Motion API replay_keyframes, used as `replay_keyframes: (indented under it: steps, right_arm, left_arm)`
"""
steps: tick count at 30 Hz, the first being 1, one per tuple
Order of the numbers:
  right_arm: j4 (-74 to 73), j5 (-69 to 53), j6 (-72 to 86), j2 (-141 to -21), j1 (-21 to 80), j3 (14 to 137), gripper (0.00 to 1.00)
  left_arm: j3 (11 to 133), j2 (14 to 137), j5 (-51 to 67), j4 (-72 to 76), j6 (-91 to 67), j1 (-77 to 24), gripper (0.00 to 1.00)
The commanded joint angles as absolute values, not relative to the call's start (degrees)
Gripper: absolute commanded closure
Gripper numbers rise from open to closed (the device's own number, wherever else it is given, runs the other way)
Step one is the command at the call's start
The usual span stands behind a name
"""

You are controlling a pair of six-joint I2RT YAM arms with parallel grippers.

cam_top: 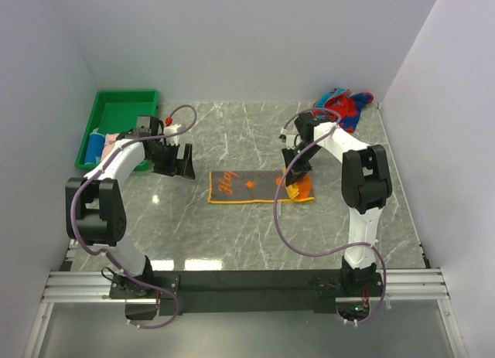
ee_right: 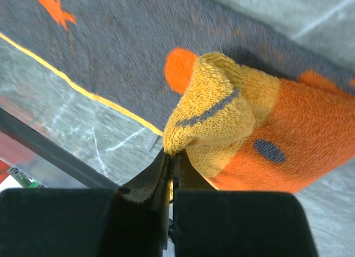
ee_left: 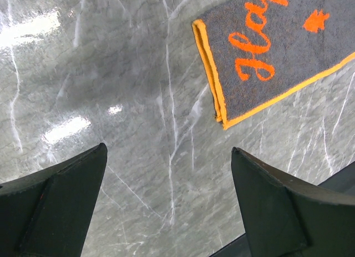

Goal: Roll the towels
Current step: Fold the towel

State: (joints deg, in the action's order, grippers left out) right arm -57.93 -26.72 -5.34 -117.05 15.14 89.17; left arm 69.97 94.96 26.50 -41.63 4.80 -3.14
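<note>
pinching the curled right end of the orange towel (cam_top: 246,186), your right gripper (cam_top: 294,182) has its jaws pressed together on the cloth. in the right wrist view the two dark fingers (ee_right: 147,185) meet with only a thin fold of yellow-orange terry caught at their tips. the towel lies across the middle of the marble table (cam_top: 232,242), grey face up, with orange script, a small orange mark and an orange border. its right end is lifted and folded back over the grey face, showing an orange underside with grey spots.

your left gripper (cam_top: 179,163) is spread wide and holds nothing. it hangs over bare marble just beside the towel's left short edge, apart from it (the left wrist view shows that edge and its near corner up and to the right of the two fingertips, with stone in between).

the red-and-blue towel (cam_top: 344,104) sits bunched at the far right corner of the table, behind your right arm. the green tray (cam_top: 116,103) stands at the far left, and in its near end you can see the blue towel (cam_top: 94,146) and the pale pink towel (cam_top: 112,137) side by side, partly hidden by your left arm. whether those two are rolled, you cannot tell from this view.
</note>
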Motion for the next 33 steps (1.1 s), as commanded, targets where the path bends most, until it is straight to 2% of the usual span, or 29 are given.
replay_keyframes:
  steps: [1,10,12,16,17,18,20,23,26,27,29,33]
  right_arm:
    - [-58.18,-28.74,-4.39,-118.04,15.56,92.55,1.0]
    - [-58.8,-31.02,-4.22,-121.02,15.82,94.48,1.0]
    - [-58.97,-31.38,-4.13,-121.55,15.91,94.92,0.92]
    - [-59.76,-32.43,-4.22,-121.38,15.82,95.71,0.67]
    - [-60.11,-32.95,-4.74,-120.59,15.56,95.97,0.61]
    - [-61.07,-33.31,-5.27,-120.06,15.3,96.24,0.57]
    - [-62.13,-33.66,-7.28,-117.88,14.33,96.94,0.55]
    - [-63.1,-33.93,-9.92,-114.53,11.61,97.47,0.54]
    - [-62.32,-31.3,-10.98,-114.43,8.28,98.96,0.58]
    - [-61.36,-29.11,-10.99,-114.96,7.91,99.57,0.6]
    - [-60.47,-24.45,-11.77,-116.89,7.82,100.98,0.62]
    - [-57.14,-21.1,-12.04,-120.84,8.0,102.56,0.62]
  left_arm:
    - [70.84,94.48,27.33,-41.57,4.39,-2.99,0.01]
    - [70.66,94.75,27.51,-41.13,4.22,-2.99,0.01]
    - [70.75,94.75,27.6,-41.13,4.31,-2.99,0.01]
    - [70.23,94.31,30.58,-40.87,5.71,-3.08,0.01]
    - [69.62,93.87,31.28,-40.7,6.58,-3.42,0.04]
    - [69.44,93.69,31.29,-40.52,6.94,-3.86,0.14]
    - [69.26,93.52,31.03,-40.17,7.73,-5.52,0.23]
    - [69.7,94.39,30.76,-39.99,7.65,-8.33,0.44]
    - [70.05,96.32,31.2,-38.85,6.51,-11.5,0.53]
    - [70.14,97.02,31.46,-38.85,6.24,-12.3,0.61]
    - [71.1,100.0,31.99,-38.58,5.19,-13.96,0.71]
    - [73.38,105.28,32.7,-38.06,4.22,-15.64,0.73]
